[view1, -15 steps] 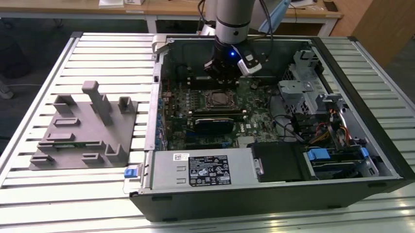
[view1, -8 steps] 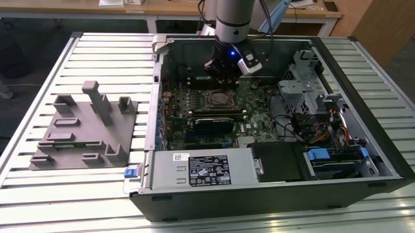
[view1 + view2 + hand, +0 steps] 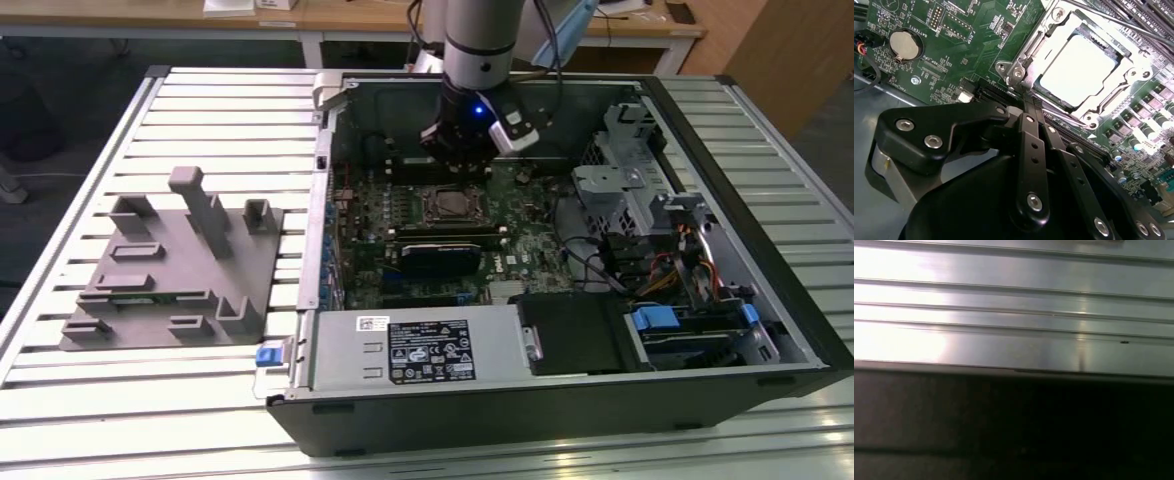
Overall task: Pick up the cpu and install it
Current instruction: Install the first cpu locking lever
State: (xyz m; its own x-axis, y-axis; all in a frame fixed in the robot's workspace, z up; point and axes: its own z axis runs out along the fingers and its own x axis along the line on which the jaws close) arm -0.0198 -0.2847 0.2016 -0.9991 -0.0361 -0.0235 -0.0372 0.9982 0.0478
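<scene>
Exterior view: one grey robot arm (image 3: 478,45) reaches down into an open black desktop computer case (image 3: 561,400) lying on its side on a ribbed silver metal worktop (image 3: 160,420). Its black pincer (image 3: 461,160) hangs over the green motherboard (image 3: 534,240), just above the black-framed square socket (image 3: 451,205) and apart from it.

The small flat square cpu with a pale silver-white top (image 3: 1078,70) lies seated inside the metal socket frame (image 3: 1019,70) in the second wrist view. It sits flat, with the frame around it on all sides.

The black linkage of the pincer (image 3: 1030,107) shows in the same view; its tips come together near the frame's edge, and they are pressed together. They hold nothing that shows.

A round silver coin battery (image 3: 905,44) sits on the board, well apart from the socket.

A grey plastic fixture with upright blocks (image 3: 174,260) stands on the worktop at the exterior view's left, beside the case. A grey power supply box with a white label (image 3: 414,350) fills the case's near corner.
</scene>
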